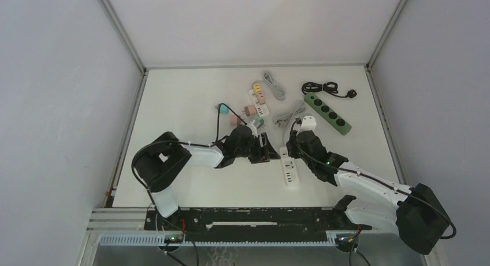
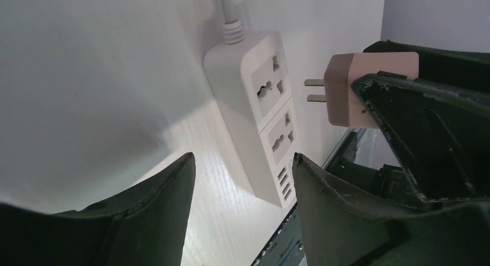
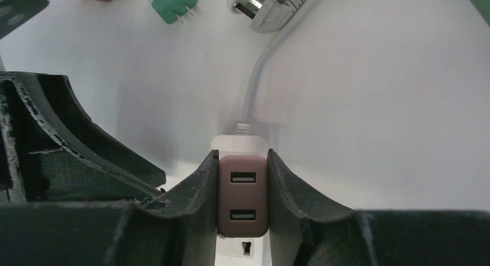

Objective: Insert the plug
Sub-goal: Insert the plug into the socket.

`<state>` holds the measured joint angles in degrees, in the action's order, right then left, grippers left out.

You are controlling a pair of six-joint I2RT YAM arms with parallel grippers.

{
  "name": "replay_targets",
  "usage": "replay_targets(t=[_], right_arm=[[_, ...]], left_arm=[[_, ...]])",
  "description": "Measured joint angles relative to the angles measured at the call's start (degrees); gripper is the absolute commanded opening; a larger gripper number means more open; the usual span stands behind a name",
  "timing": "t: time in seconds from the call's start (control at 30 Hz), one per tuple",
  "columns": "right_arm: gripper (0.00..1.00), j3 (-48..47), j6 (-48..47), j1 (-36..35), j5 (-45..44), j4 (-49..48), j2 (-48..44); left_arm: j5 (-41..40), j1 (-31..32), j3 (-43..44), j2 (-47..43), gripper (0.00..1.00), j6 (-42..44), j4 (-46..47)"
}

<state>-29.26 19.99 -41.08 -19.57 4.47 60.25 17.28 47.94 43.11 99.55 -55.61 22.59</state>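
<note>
A white power strip (image 1: 289, 169) lies on the table between the two arms; it also shows in the left wrist view (image 2: 260, 110) and under the plug in the right wrist view (image 3: 240, 143). My right gripper (image 3: 243, 162) is shut on a pink plug adapter (image 3: 243, 194) with two USB ports. In the left wrist view the plug (image 2: 358, 87) hangs just above the strip's far socket, its prongs pointing at the strip and apart from it. My left gripper (image 2: 242, 179) is open and empty, low beside the strip's left side, and in the top view (image 1: 267, 147) it faces my right gripper (image 1: 296, 143).
A green plug (image 3: 173, 3) and a grey cable's plug (image 3: 260, 11) lie beyond the strip. A green power strip (image 1: 327, 113) with a black cable (image 1: 323, 88) lies at the back right. Another white strip (image 1: 259, 101) with pink plugs and a grey cable (image 1: 274, 84) lie at the back.
</note>
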Motion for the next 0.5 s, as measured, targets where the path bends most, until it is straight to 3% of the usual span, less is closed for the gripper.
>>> replay_targets(t=[0.5], right_arm=[[0.0, 4.81, -3.06, 1.27, -1.07, -8.15, 1.05]], left_arm=[[1.99, 2.36, 7.08, 8.94, 0.51, -5.6, 0.55]])
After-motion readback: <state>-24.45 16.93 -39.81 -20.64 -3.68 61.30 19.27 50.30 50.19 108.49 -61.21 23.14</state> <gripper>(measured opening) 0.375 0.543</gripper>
